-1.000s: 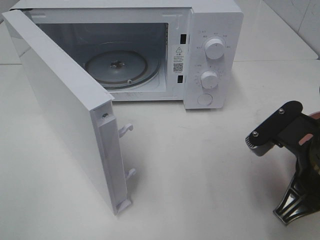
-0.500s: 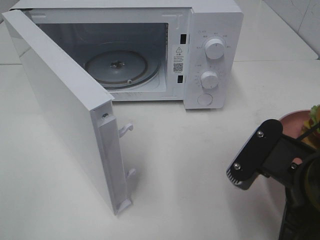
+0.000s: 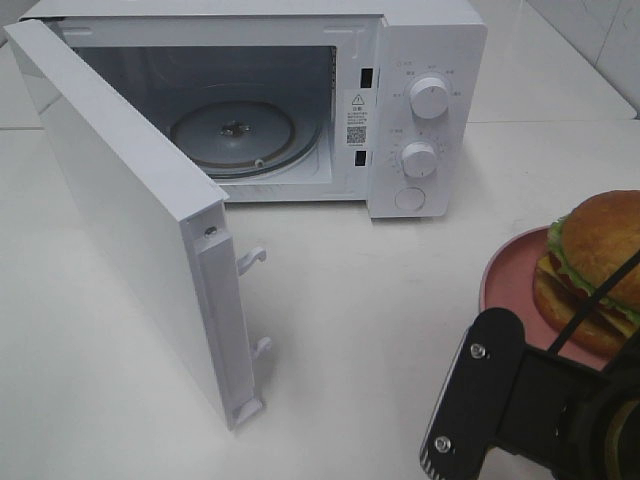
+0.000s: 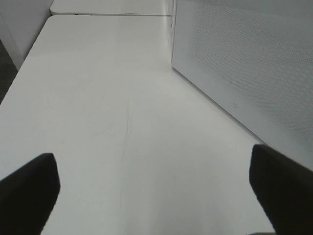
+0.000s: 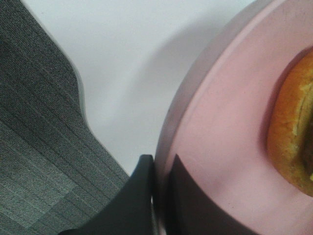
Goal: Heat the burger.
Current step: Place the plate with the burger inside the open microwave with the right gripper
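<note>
Clamped shut with the right hand (image 5: 160,162) on the near rim of the pink plate (image 5: 220,112), bearing the burger (image 3: 598,268) just beyond the fingertips (image 5: 143,183). Carry level and slow to avoid toppling so tall a stack; steer well ahead, clear of the open door (image 3: 120,200), and set down centred on the glass turntable (image 3: 235,135). Leave the left hand (image 4: 154,186), spread wide and holding nothing, over bare bench (image 4: 107,98). Beyond, cannot read the warning sticker (image 3: 357,117) on the microwave (image 3: 430,50) or the markings round the dials (image 3: 430,97): too small.

At the frame's lower right my right arm (image 3: 545,415) is matte black: flat bracket (image 3: 468,405), two silver screws (image 3: 478,351), thin black cable (image 3: 592,305). My left gripper (image 4: 156,196) looks black too.
</note>
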